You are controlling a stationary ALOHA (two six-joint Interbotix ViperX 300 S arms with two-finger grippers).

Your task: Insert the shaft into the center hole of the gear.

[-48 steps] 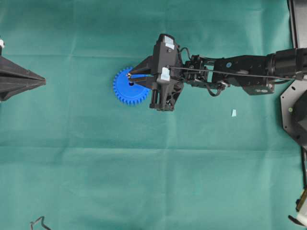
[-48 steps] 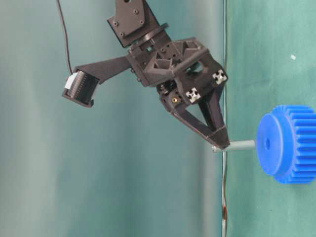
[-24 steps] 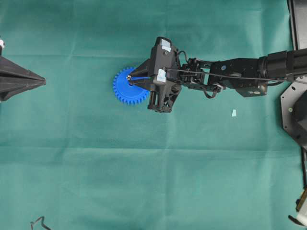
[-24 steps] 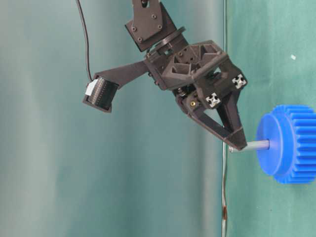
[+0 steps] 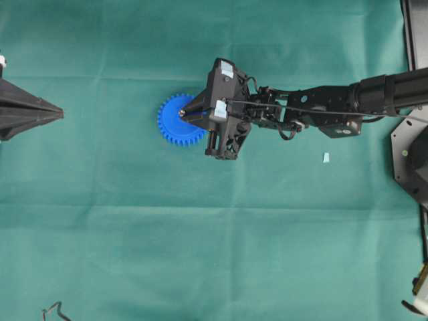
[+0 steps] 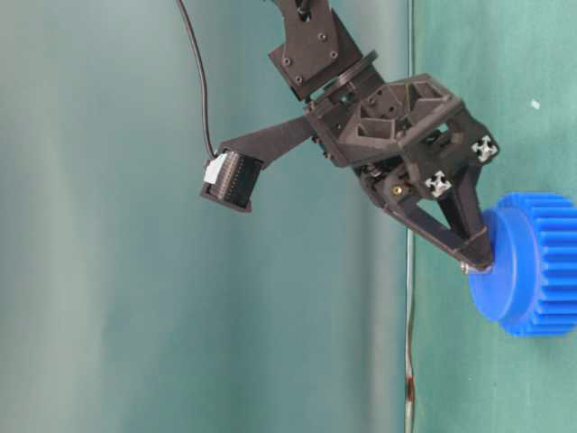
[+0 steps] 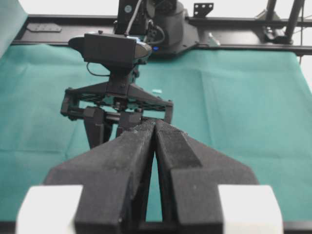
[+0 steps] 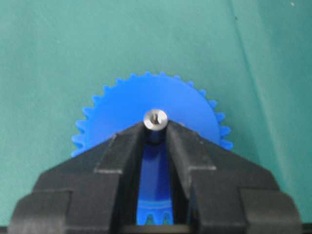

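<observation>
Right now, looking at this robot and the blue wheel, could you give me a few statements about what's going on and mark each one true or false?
1. The right claw is pinching the shaft. True.
2. The gear is red. False: it is bright blue.
3. The left claw is holding the gear. False: it is shut on nothing, far from the gear.
4. The right claw's tips are right at the gear's flat face. True; only the shaft's end shows in the table-level view.
5. A small pale scrap lies on the green cloth, apart from the gear. True.
6. The gear stands on its teeth. False: it lies flat on the cloth.
</observation>
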